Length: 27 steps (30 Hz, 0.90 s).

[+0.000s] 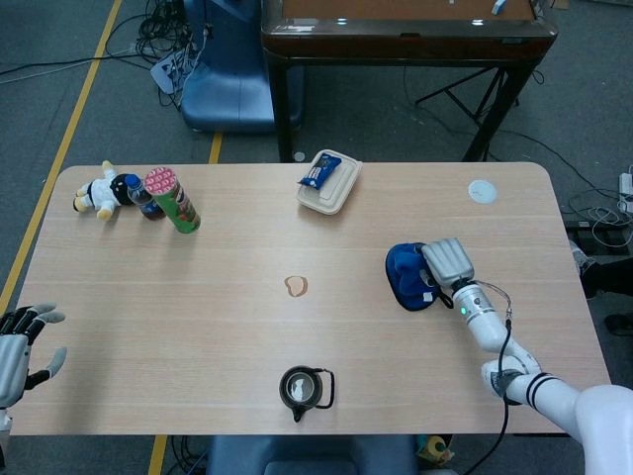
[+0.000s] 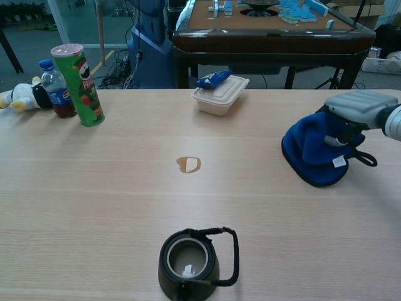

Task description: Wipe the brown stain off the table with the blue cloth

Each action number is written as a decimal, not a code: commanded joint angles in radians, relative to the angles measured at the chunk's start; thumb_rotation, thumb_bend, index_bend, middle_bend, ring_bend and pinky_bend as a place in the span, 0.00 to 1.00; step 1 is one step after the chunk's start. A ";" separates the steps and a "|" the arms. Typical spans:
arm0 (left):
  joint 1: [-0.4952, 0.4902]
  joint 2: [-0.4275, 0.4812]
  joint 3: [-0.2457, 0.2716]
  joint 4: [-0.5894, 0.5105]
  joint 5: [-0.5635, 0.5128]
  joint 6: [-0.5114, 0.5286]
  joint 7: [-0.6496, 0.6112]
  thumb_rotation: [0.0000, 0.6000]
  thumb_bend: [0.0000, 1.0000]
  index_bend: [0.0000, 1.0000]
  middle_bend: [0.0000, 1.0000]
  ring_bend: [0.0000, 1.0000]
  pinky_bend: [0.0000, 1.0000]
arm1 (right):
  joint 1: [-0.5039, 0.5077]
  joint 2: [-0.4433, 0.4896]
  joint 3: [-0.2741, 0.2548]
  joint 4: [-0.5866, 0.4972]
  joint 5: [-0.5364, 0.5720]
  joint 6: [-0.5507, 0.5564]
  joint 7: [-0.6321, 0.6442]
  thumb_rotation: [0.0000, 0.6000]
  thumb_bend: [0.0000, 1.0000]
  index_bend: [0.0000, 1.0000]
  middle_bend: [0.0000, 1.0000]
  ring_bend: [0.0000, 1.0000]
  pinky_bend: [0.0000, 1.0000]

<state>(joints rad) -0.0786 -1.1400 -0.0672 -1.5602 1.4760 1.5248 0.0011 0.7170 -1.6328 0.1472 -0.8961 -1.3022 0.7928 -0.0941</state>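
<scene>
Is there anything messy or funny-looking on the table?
Yes. A small brown stain sits mid-table, not wiped yet. The blue cloth is bunched up under the right hand, well to the stain's right. A toy lies on its side by the bottle at the far left corner.

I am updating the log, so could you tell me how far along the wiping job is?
Done: the right hand holds the bunched blue cloth on the table. In hand: bringing it toward the brown stain, from which it lies well apart. Left: the wiping itself; the stain looks untouched. The left hand hangs open at the table's edge.
</scene>
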 commanded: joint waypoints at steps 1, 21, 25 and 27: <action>0.000 0.002 -0.001 -0.001 0.001 0.001 0.001 1.00 0.29 0.34 0.24 0.19 0.17 | 0.013 0.031 0.029 -0.063 -0.034 0.061 0.038 1.00 0.70 0.67 0.63 0.60 0.77; 0.014 0.015 -0.002 -0.001 0.001 0.020 -0.007 1.00 0.29 0.34 0.24 0.19 0.17 | 0.242 -0.123 0.138 -0.073 0.017 -0.020 -0.040 1.00 0.70 0.67 0.63 0.60 0.77; 0.016 0.016 -0.002 0.001 0.000 0.020 -0.010 1.00 0.29 0.34 0.23 0.19 0.17 | 0.292 -0.186 0.138 -0.015 0.012 -0.050 -0.026 1.00 0.70 0.67 0.63 0.60 0.77; 0.016 0.017 -0.002 0.001 0.001 0.022 -0.011 1.00 0.29 0.34 0.24 0.19 0.17 | 0.314 -0.214 0.135 0.013 0.006 -0.064 -0.015 1.00 0.70 0.67 0.63 0.60 0.77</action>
<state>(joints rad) -0.0621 -1.1233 -0.0693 -1.5591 1.4771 1.5465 -0.0098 1.0132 -1.8236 0.2830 -0.9062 -1.2915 0.7446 -0.1201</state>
